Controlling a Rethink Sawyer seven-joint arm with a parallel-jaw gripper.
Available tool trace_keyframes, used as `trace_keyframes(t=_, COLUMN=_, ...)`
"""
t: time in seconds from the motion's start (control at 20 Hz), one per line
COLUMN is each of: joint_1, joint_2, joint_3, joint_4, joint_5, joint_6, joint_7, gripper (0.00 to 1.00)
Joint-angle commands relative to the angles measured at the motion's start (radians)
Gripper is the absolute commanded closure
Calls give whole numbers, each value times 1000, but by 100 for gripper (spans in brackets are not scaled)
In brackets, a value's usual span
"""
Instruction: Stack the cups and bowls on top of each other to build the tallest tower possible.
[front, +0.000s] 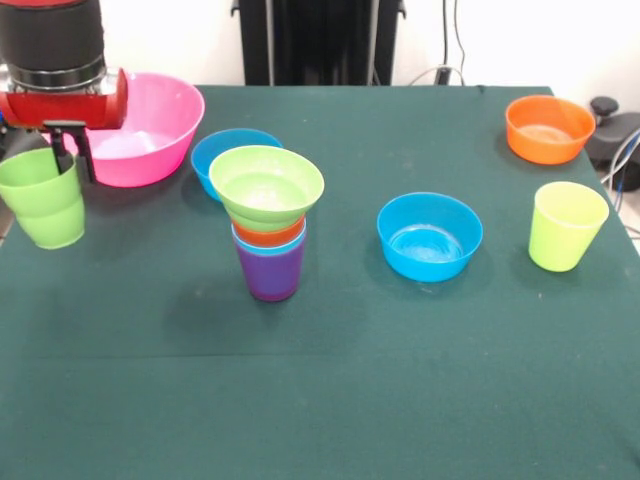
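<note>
- The tower (268, 225) is seen left of the tabletop's middle: a purple cup (270, 275) at the base, a thin light blue rim and an orange one nested above it, and a ridged green bowl (266, 187) seated on top, flaring wider than the cups beneath.
- A blue bowl (228, 150) is set just behind the tower, partly hidden by it.
- A second blue bowl (430, 236) is placed right of the tower, near the tabletop's middle.
- A yellow-green cup (566, 226) is stood upright near the right edge, with an orange bowl (548, 129) behind it towards the far right corner.
- A large pink bowl (150, 125) is set at the far left corner.
- The stepped green cup (44, 198) is gripped at its rim by the tool (66, 150), clenched on it, at the tabletop's (330, 400) left edge; whether the cup touches the tabletop cannot be told.
</note>
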Motion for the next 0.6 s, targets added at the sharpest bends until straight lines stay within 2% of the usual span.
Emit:
trace_keyframes(t=0.05, joint_1=88, joint_2=-26, joint_3=38, joint_4=-118, joint_5=21, joint_6=211, joint_7=-288, gripper=100)
trace_keyframes(t=0.6, joint_1=147, joint_2=-79, joint_3=20, joint_4=-168, joint_5=69, joint_6=375, joint_7=-231, gripper=100)
